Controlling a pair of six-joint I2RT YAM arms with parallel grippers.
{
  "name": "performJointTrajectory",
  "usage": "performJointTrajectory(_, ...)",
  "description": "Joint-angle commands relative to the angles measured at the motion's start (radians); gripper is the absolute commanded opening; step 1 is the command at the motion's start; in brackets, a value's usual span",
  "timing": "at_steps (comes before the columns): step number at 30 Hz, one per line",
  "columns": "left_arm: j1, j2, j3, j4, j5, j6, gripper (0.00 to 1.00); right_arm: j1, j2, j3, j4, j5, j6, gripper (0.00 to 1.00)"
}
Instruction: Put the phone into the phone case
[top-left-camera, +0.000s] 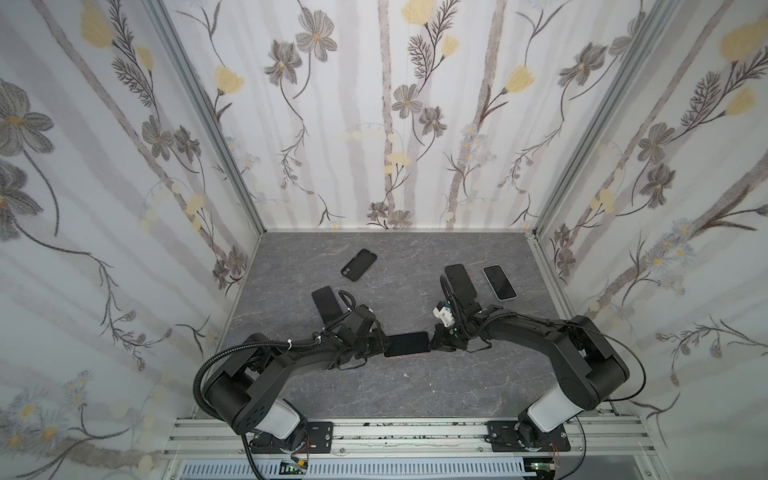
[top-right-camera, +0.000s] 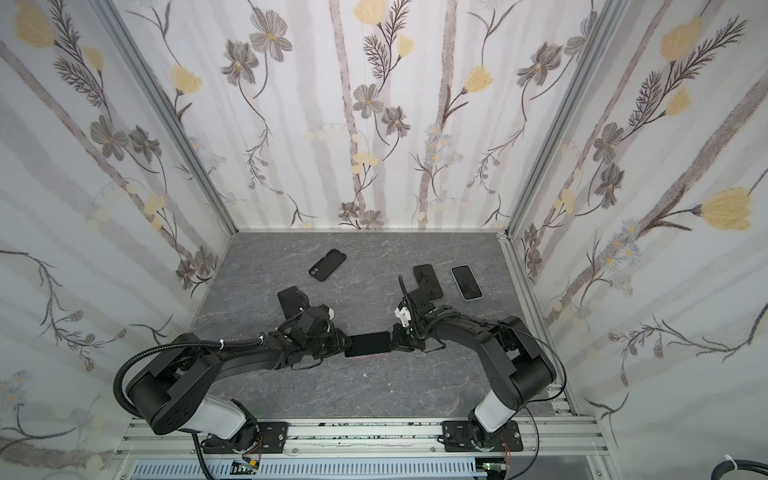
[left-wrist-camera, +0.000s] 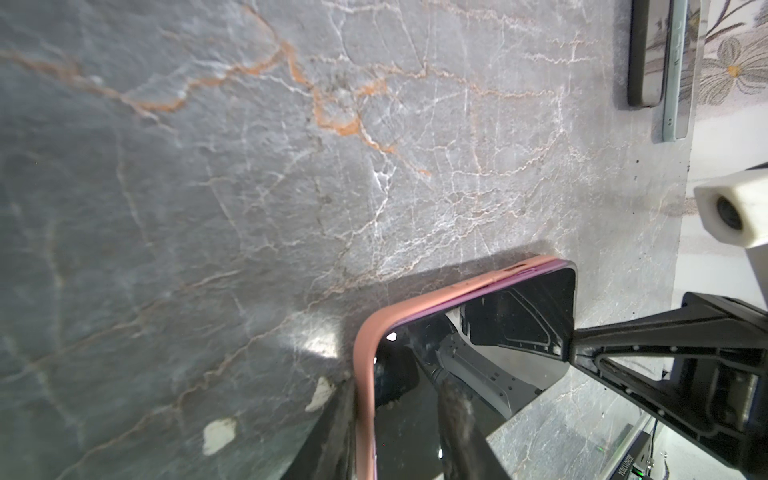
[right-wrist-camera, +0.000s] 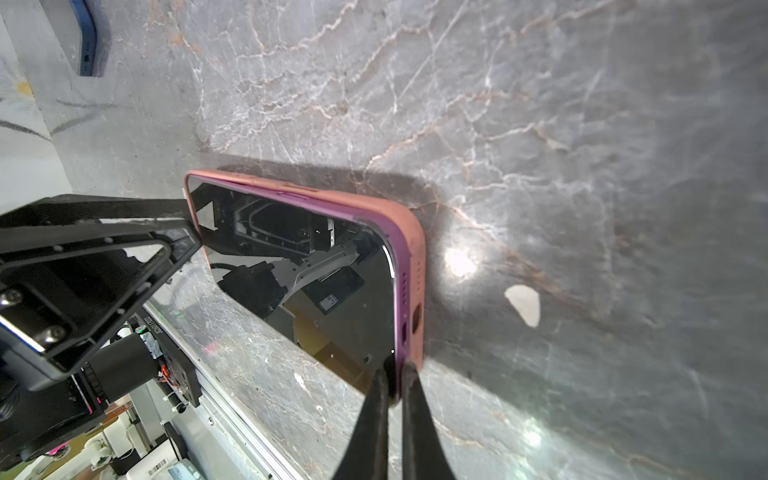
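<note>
Count: 1 purple phone (top-left-camera: 405, 344) in 1 salmon-pink silicone case (right-wrist-camera: 409, 245), centre. 1 black phone case with camera cutout (top-left-camera: 358, 264), 11 o'clock. 1 white-rimmed phone (top-left-camera: 499, 282), 2 o'clock. 2 unclear, phone or case: dark slab (top-left-camera: 326, 302) at 9 o'clock, second dark slab (top-left-camera: 460, 280) at 1 o'clock.

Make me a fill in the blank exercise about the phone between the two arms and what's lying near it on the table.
1. The case under the purple phone is ___.
2. That phone's screen faces ___.
3. The right pincer is ___.
4. The white-rimmed phone lies on the ___ side of the table.
Missing words: pink; up; shut; right.
</note>
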Motion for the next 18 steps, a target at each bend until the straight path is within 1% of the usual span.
performJointTrajectory(1,-0.011,0.017,-0.026,-0.049,0.041,-0.030,0.36,0.013,0.019,-0.023,0.014,-0.047,-0.003,0.08)
performJointTrajectory(3,-0.016,0.022,-0.035,-0.047,0.036,-0.032,0.36,0.016,0.032,-0.032,0.013,-0.035,-0.003,0.08)
performJointTrajectory(13,-0.020,0.034,-0.059,-0.058,0.005,-0.041,0.37,0.045,0.078,-0.024,-0.124,0.168,-0.046,0.08)
performJointTrajectory(18,-0.021,0.038,-0.059,-0.074,-0.009,-0.036,0.37,0.073,0.126,0.008,-0.168,0.239,-0.056,0.08)
